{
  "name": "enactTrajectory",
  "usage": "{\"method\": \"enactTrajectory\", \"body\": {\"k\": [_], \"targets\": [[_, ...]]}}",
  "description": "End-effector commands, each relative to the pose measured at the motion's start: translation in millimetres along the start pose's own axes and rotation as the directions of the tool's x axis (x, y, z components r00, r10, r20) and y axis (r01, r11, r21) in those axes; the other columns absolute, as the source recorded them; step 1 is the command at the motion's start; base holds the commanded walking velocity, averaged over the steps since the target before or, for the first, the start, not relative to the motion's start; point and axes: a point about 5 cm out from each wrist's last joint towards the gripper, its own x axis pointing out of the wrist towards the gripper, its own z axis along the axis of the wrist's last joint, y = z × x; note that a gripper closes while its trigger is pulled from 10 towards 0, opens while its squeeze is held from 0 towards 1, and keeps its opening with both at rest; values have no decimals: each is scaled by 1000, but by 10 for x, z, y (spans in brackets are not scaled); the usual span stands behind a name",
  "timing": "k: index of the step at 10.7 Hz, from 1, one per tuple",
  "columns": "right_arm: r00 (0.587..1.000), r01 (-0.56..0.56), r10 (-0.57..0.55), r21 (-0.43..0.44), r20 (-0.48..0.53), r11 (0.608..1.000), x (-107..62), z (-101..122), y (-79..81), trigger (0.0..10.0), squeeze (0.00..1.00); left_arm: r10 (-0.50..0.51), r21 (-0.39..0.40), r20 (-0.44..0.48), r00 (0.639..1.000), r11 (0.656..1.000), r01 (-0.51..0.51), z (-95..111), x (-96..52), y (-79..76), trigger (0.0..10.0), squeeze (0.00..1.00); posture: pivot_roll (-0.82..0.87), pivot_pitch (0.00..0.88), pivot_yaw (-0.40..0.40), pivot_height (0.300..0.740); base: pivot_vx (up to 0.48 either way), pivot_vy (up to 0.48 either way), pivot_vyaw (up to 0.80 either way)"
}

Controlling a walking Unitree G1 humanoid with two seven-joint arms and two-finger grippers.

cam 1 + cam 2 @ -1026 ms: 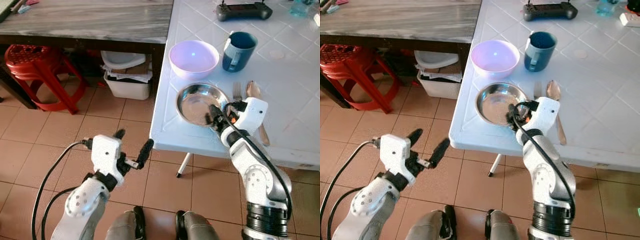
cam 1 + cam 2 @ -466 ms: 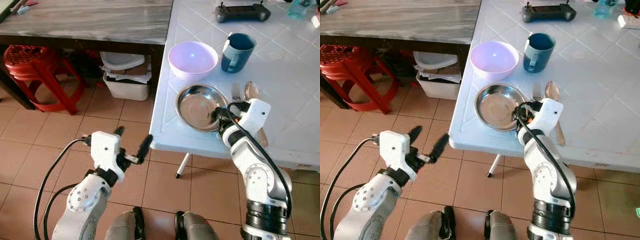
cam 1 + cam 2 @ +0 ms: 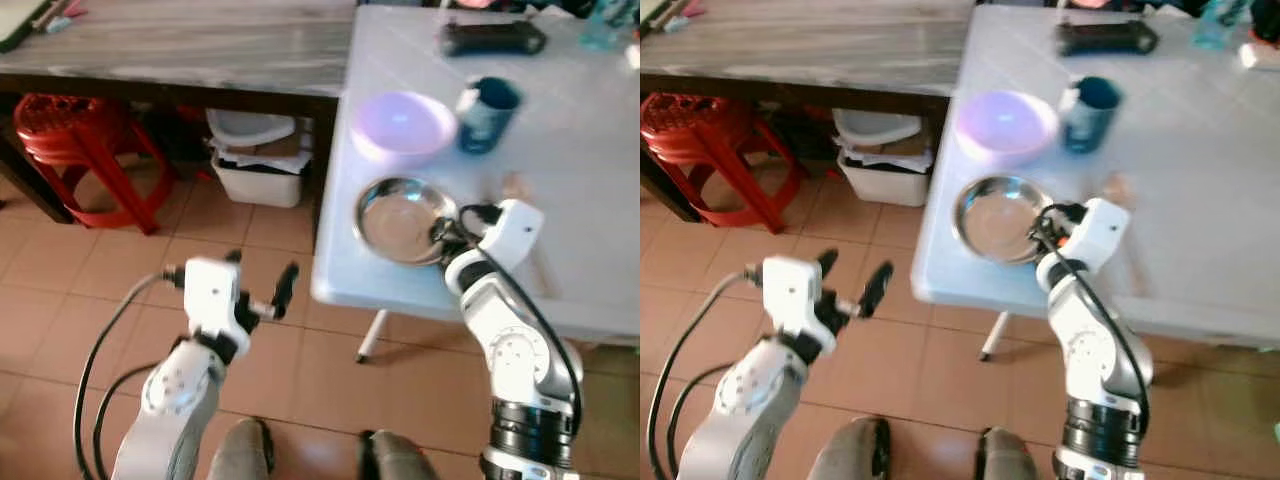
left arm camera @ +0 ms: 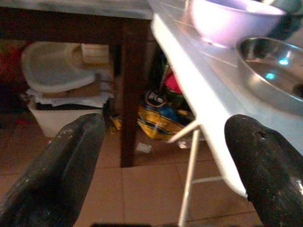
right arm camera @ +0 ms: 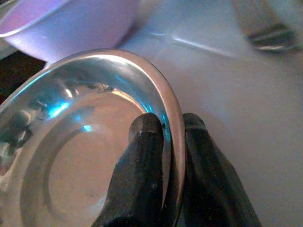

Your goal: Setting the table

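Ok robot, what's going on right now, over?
Right gripper jaws pinched on the steel plate rim. Left gripper open, off the white table. Purple bowl close beside the plate.

A white tiled table [image 3: 590,150] carries the dishes. A steel plate [image 3: 402,220] sits near its front edge, close to the corner, with a lilac bowl [image 3: 403,124] just behind it. A dark teal mug [image 3: 483,100] stands just beside the bowl, and a black controller [image 3: 492,38] lies farther back. Cutlery [image 3: 512,190] beside the plate is too blurred to tell apart. A wood-topped table [image 3: 190,45] stands alongside, over a terracotta tile floor [image 3: 60,300].
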Motion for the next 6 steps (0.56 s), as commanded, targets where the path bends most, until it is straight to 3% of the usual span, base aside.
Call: {"method": "enactTrajectory", "body": {"k": [1,4,6], "targets": [[990,16,-18,-18,-139,1000,4,-312,-15,0,0,52,30,-9,999,998,-51,-29,-30,76,10000,0,-29,237,48,740,0,480,0],[993,-39,30,-76,-110,996,-18,-309,65,0,0,88,60,15,996,994,-89,-9,3,111,10000,0,-31,221,48,740,0,452,0],[996,-81,76,-128,-43,988,-9,-221,145,0,0,169,85,39,985,982,-171,25,57,225,10000,0,-31,218,47,740,124,426,0]]}}
